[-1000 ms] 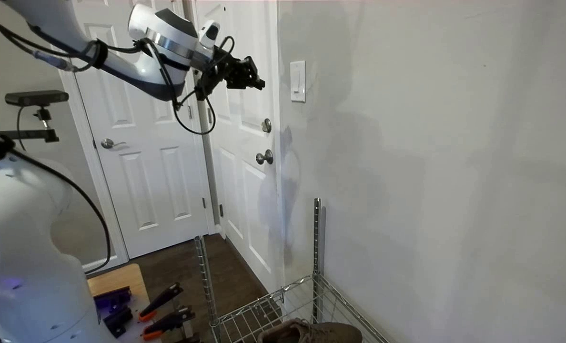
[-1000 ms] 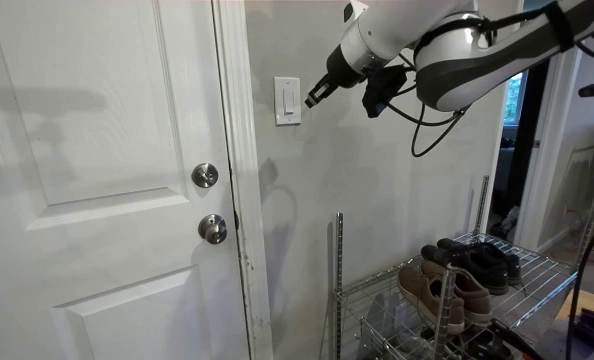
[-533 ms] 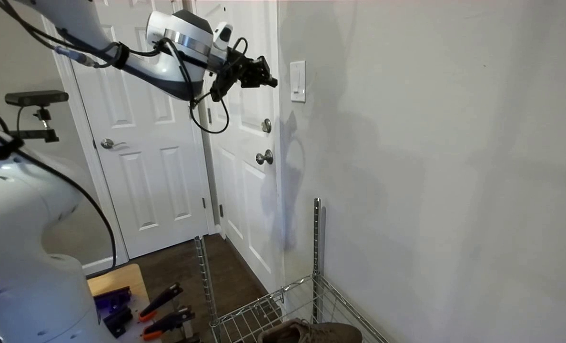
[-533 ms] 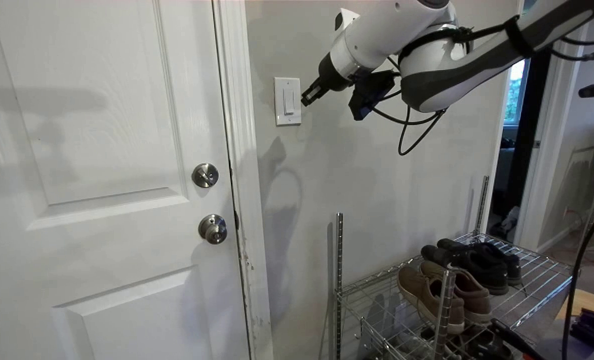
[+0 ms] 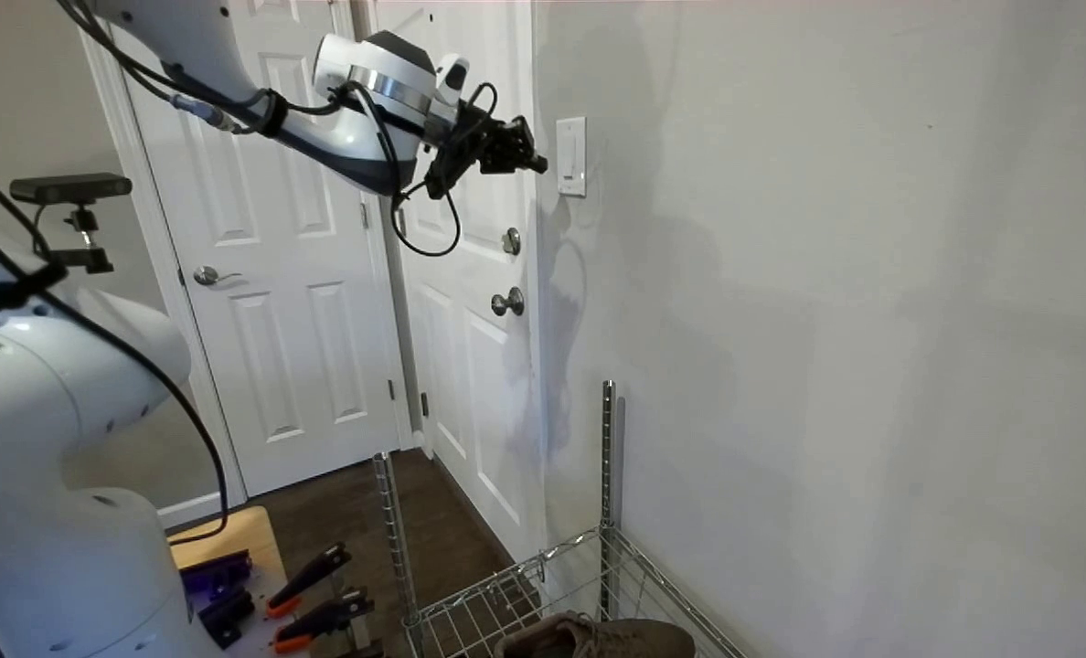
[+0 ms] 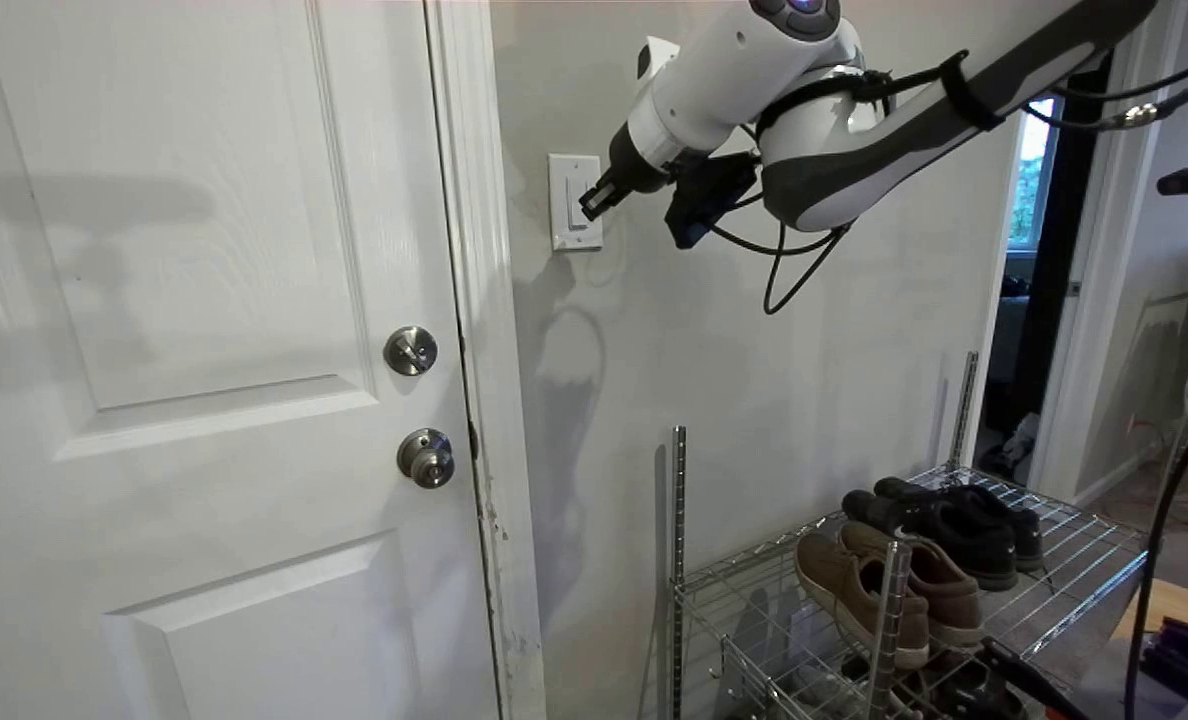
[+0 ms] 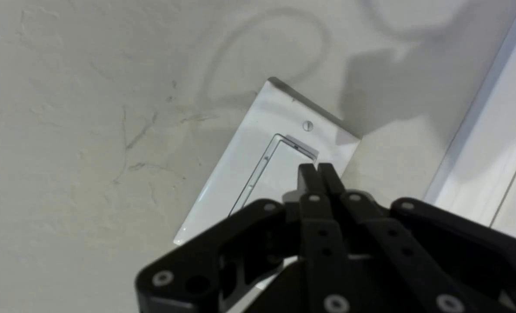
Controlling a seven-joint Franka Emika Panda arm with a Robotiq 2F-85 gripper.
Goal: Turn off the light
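The light switch, a small white upright plate with a long toggle, is on the grey wall in both exterior views [image 5: 571,128] [image 6: 561,225]. In the wrist view the plate [image 7: 279,113] appears tilted, with its toggle [image 7: 279,171] partly hidden behind the fingers. My black gripper [image 7: 317,168] is shut and empty, its two fingertips almost together. In an exterior view the gripper [image 6: 590,207] overlaps the right part of the plate. In an exterior view the gripper tip [image 5: 541,164] is just left of the plate with a small gap showing. I cannot tell whether it touches.
A white door with a round knob [image 6: 425,458] and a deadbolt [image 6: 410,351] is beside the switch, past the door frame [image 6: 489,300]. Below is a wire rack [image 6: 734,580] with brown shoes [image 6: 859,590] and black shoes [image 6: 954,530]. Clamps [image 5: 324,617] lie near the robot base.
My gripper has moved toward the wall and the switch, rightward in one view and leftward in the other. The tip now overlaps the plate in an exterior view. The switch looks unchanged.
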